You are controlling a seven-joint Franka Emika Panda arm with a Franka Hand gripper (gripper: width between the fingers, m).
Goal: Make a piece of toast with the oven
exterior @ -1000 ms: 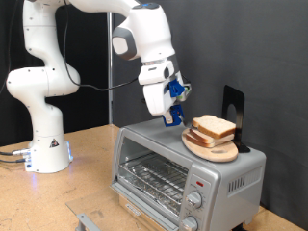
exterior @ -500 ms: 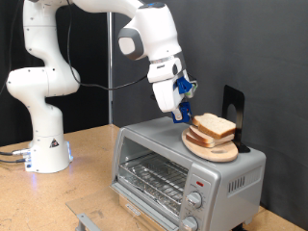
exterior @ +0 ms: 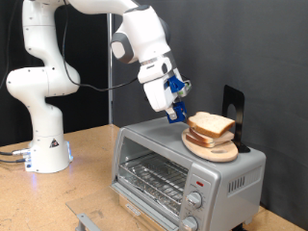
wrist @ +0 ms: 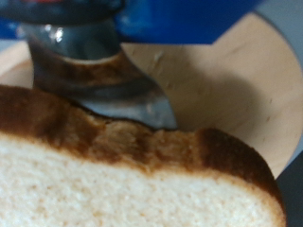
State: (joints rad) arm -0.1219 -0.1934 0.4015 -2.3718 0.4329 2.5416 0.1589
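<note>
The silver-grey oven [exterior: 168,154] stands on the wooden table with its glass door folded down open and its wire rack [exterior: 154,179] showing. On its roof a round wooden board [exterior: 217,152] carries a stack of bread slices [exterior: 214,139]. The top slice, the piece of toast [exterior: 212,123], sits slightly raised and shifted towards the exterior view's left. My gripper [exterior: 180,112] is at its left edge. In the wrist view the toast [wrist: 123,180] fills the foreground with the metal blade of a held spatula under its crust, over the board [wrist: 232,85].
A black upright holder [exterior: 233,108] stands behind the board on the oven roof. Two knobs [exterior: 195,201] and a red light [exterior: 199,181] are on the oven's front. The robot base [exterior: 43,144] is at the left. The open oven door's handle is at the bottom.
The gripper moved right to the stack, then drew back slightly left. The top slice now sits a little higher and further left than before.
</note>
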